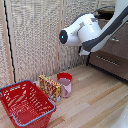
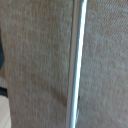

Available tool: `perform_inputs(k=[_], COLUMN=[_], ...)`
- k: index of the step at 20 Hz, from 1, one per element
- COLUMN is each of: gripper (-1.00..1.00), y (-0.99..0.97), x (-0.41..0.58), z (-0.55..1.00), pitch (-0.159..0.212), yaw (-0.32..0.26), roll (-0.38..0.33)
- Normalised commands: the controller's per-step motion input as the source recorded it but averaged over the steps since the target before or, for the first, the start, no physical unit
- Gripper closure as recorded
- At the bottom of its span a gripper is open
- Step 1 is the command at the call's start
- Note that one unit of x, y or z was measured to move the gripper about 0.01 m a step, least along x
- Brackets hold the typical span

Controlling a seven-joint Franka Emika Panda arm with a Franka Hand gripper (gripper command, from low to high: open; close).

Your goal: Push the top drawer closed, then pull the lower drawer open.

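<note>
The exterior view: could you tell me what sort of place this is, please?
Probably a mock-up home room: a dark wood-grain dresser on a light wood floor, woven screen panels behind, and a red shopping basket.

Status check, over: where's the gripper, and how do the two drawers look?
Gripper hidden behind the arm, state unknown. Top drawer and lower drawer fronts look flush. Wrist view shows mostly a woven surface with a silver bar. No obstruction seen.

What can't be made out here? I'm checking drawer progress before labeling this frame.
- Tool: not seen in either view; in the exterior view the arm covers where it would be.
- Top drawer: mostly hidden by the arm and cut by the picture's edge, so open or closed is unclear.
- Lower drawer: cut off at the exterior view's right.
- Wrist view: blurred surface with a silver strip; what it belongs to is unclear.
</note>
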Motion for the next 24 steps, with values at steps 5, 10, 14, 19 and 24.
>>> perform_inputs(k=[5,10,14,19,24], gripper=[-1.00,1.00,1.00,1.00,1.00], y=[-0.61,-0.37,-0.09,-0.20,-0.61], x=[-0.095,-0.241,-0.330,-0.216,-0.029], z=[0.00,0.00,0.00,0.05,0.14], pitch=[-0.011,0.000,0.000,0.000,0.000], yaw=[0.149,0.076,0.061,0.154,0.188], roll=[-0.071,-0.014,-0.052,-0.048,-0.005])
